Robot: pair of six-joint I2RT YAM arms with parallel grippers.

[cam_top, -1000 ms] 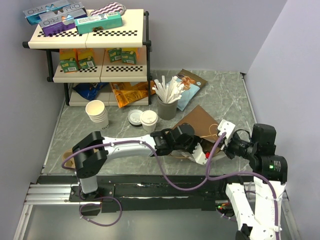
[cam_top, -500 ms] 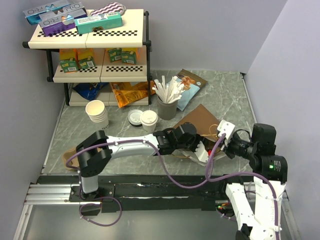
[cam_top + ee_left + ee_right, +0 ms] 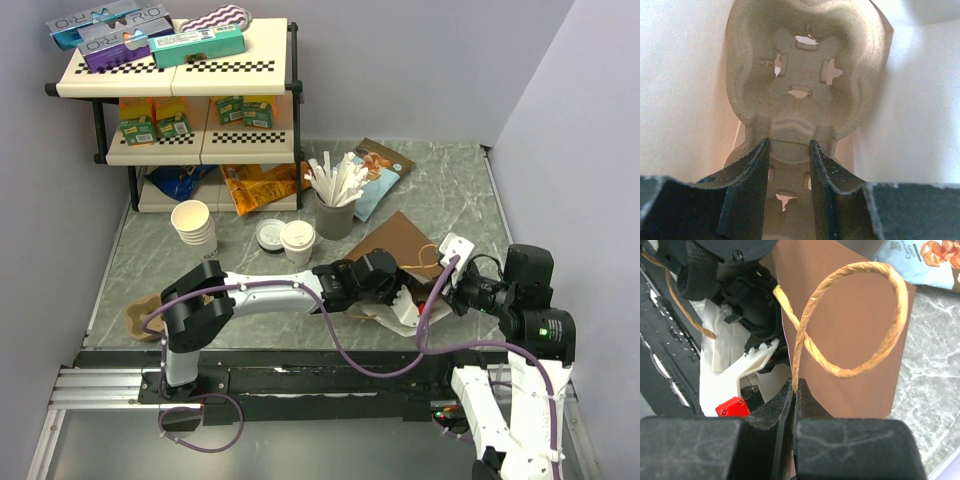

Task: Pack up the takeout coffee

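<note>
Takeout coffee (image 3: 297, 238) held by neither arm, left fingers (image 3: 747, 190) nipped tight on pulp cup carrier (image 3: 805, 75) inside brown paper bag (image 3: 850, 385), right fingers (image 3: 770, 410) closed on bag's twine handle (image 3: 860, 315), coffee upright on surface (image 3: 440, 180) between loose lid (image 3: 269, 234) and straw holder (image 3: 335, 215)

It was a lab mock-up of a coffee counter: plain grey panels walled a marble-look tabletop (image 3: 450, 190) where, beyond the left claw (image 3: 787, 145) pinching a pulp cup carrier (image 3: 805, 90), stood a stocked shelf rack (image 3: 170, 67), stacked paper cups (image 3: 193, 225) and a straw holder (image 3: 335, 218).
</note>
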